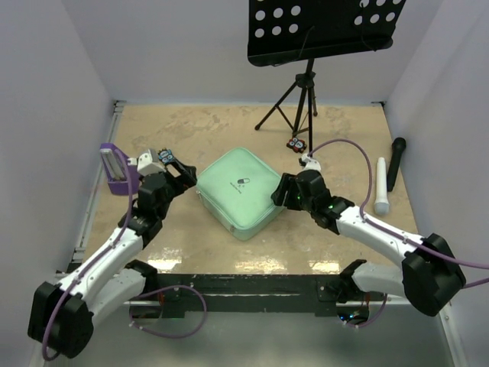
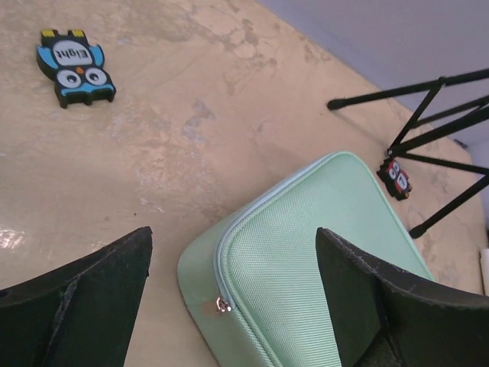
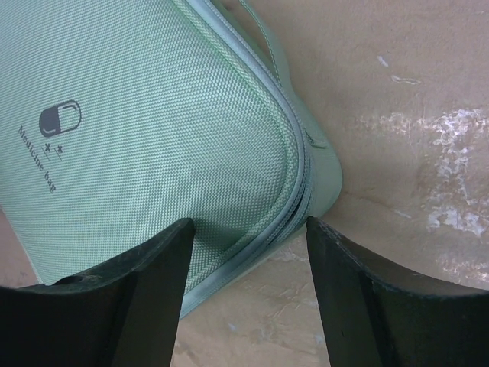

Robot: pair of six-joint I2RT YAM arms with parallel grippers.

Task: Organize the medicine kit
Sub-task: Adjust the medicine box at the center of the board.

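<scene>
Bolted at the near edge of the tabletop, the 2 arms reach inward from either side. The left fingers (image 2: 92,290) stand wide open across one corner of the medicine kit (image 1: 238,191), 1 finger over the lid and the other over bare tabletop (image 1: 191,252); nothing is clamped. Just between them lies the zip pull (image 2: 222,305), on the seam at that corner. The right fingers (image 3: 137,283) are also apart, set astride the opposite corner, 1 above the lid and 1 beside the seam, with no squeeze that I can make out.

The kit sits flat in the middle of the tabletop, turned corner-on to the arms, lid down and zip apparently run shut, its pill logo (image 3: 59,118) facing up.

My reading is that the closed case is being steadied for the zip; whether opening or finishing cannot be told. The next move likely calls for the left fingers to narrow onto that small pull while the right side pins its corner.

Near the left edge stands a purple stand (image 1: 114,172), with an owl-shaped piece (image 2: 74,67) beside it. Toward the right edge lie a white microphone (image 1: 381,186) and a black microphone (image 1: 396,163). At the far edge rises a music stand (image 1: 325,30).
</scene>
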